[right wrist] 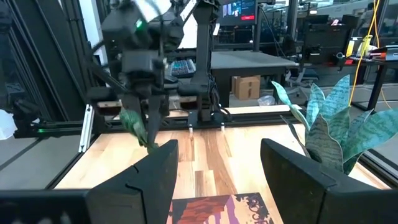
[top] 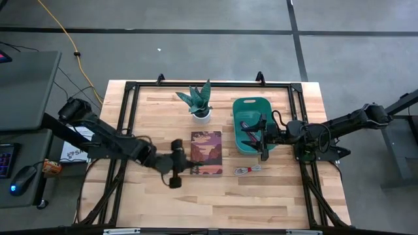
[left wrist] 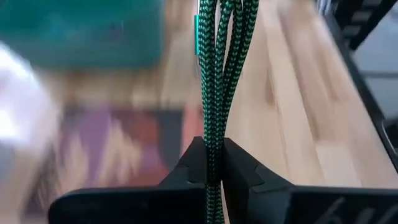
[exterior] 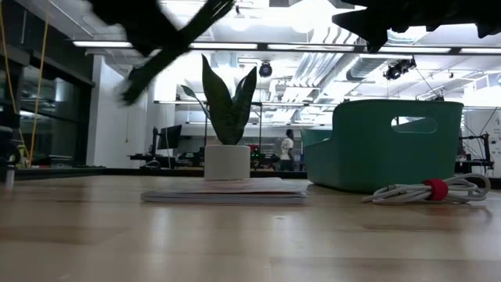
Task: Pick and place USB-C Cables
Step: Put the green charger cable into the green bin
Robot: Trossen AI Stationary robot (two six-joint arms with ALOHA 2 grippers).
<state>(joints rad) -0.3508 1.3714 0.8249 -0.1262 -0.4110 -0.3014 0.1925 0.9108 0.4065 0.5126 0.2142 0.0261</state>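
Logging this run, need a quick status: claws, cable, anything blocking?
Left claw shut on green braided cable, near the book. Right claw open, empty, by the teal bin. White cable on table. Potted plant beside the bin.

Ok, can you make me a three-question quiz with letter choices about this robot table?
1. Where is the white cable?
A. inside the bin
B. on the table beside the bin
C. on the book

2. What colour is the cable in the left gripper?
A. green and black
B. yellow
C. pink

3. How is the right gripper?
A. shut on the plant
B. shut on a cable
C. open

Answers: 1 B, it lies on the wood just outside the teal bin. 2 A, the braided cable is green and black. 3 C, its fingers stand apart with nothing between.
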